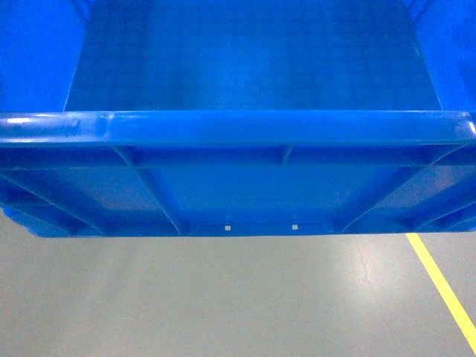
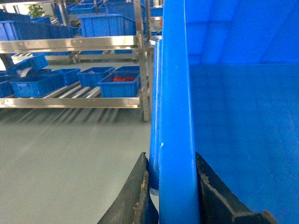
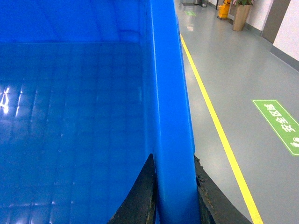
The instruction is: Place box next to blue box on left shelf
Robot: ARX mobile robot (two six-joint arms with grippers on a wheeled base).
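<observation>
A large empty blue box (image 1: 238,67) fills the upper head view, hanging above the grey floor. In the left wrist view my left gripper (image 2: 170,159) is shut on the box's left rim (image 2: 175,93), one black finger on each side of the wall. My right gripper (image 3: 173,158) is likewise shut on the right rim (image 3: 166,70). Neither gripper shows in the head view. The left shelf (image 2: 70,44), a steel rack, stands beyond the box in the left wrist view and carries several blue boxes; the nearest (image 2: 119,85) holds something red.
A yellow floor line (image 1: 439,286) runs along the right of the box, and the same yellow line (image 3: 210,107) shows in the right wrist view. Farther right lie a green floor sign (image 3: 280,123) and a potted plant (image 3: 240,14). Open grey floor (image 2: 70,154) separates me from the rack.
</observation>
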